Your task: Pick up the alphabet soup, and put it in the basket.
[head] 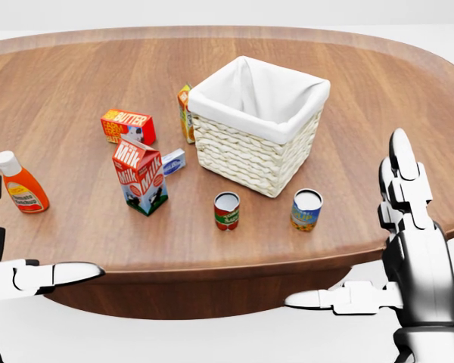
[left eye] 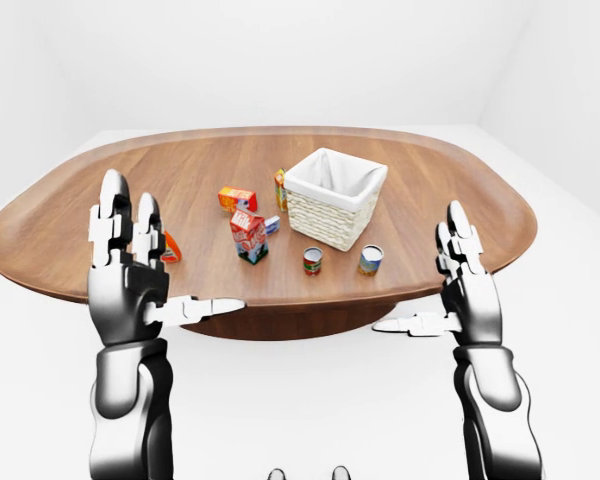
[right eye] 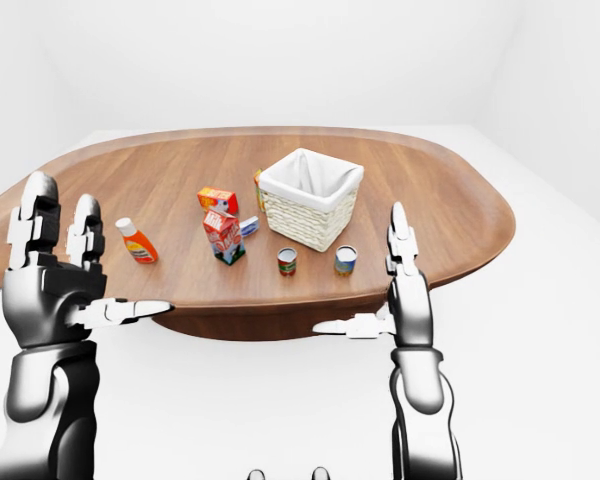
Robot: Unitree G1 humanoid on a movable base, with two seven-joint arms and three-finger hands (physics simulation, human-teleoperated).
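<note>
The alphabet soup [head: 306, 209], a can with a blue and yellow label, stands upright on the wooden table [head: 76, 83] just below the lower right corner of the white-lined wicker basket [head: 250, 155]. My right hand [head: 397, 249] is open, fingers pointing up and thumb out to the left. It hovers at the table's near edge, to the right of the can and apart from it. My left hand [left eye: 145, 290] is open too, raised at the left of the table edge, far from the can. Neither hand holds anything.
A red can [head: 226, 210] stands left of the soup. A milk carton [head: 140, 176], a butter box [head: 127, 125], a small blue-white box [head: 173, 161] and an orange carton [head: 185, 112] lie left of the basket. An orange bottle [head: 23, 184] stands at far left.
</note>
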